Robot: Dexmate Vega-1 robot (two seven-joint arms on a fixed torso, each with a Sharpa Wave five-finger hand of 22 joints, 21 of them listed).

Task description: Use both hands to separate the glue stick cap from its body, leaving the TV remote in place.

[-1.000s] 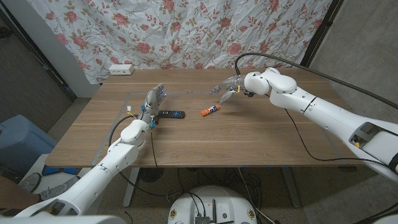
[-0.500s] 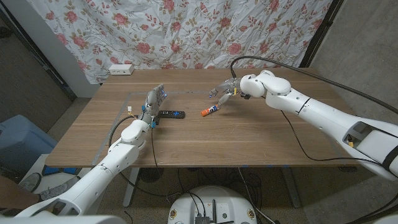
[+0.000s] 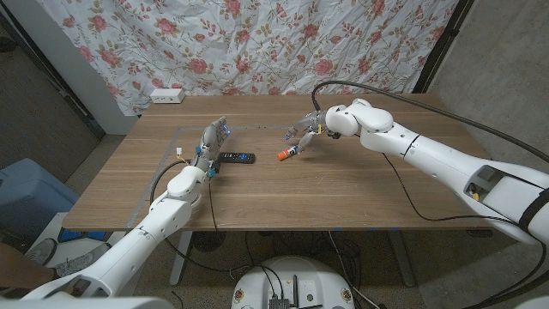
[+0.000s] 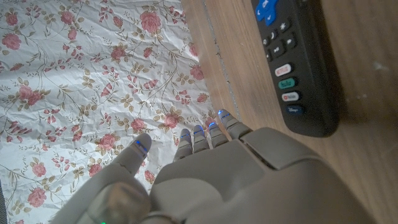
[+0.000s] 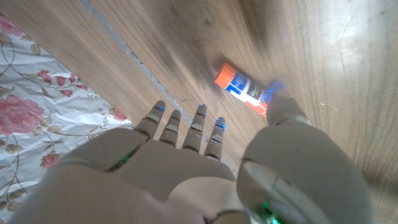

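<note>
While the right hand (image 3: 303, 130) hangs over the table with fingers spread and nothing held, the glue stick (image 3: 291, 152) lies flat on the wood just at its 7 o'clock in the head view, orange cap end pointing away from the hand toward the robot's left. In the right wrist view the thumb tip overlaps the stick's far end, but contact can't be confirmed from that angle; the other fingers (image 5: 186, 124) stand off to one side of the stick (image 5: 244, 88), not around it. The left hand (image 3: 212, 137) sits at roughly 9 o'clock from the stick, standing on edge, fingers straight and together-ish, holding nothing. The TV remote (image 3: 236, 157) lies just beside that hand, at its 4 o'clock, between the left hand and the glue stick; the left wrist view shows the remote (image 4: 295, 62) close to the fingertips but not touched. Progress: essentially zero on the task proper. Cap looks seated on the body, stick not lifted, neither hand has a grasp. Remaining, by the look of it: right hand closes on the stick, lifts, left hand comes across to take the other end, then pull apart. The remote is untouched and needs to stay that way when the left arm crosses over it.
</note>
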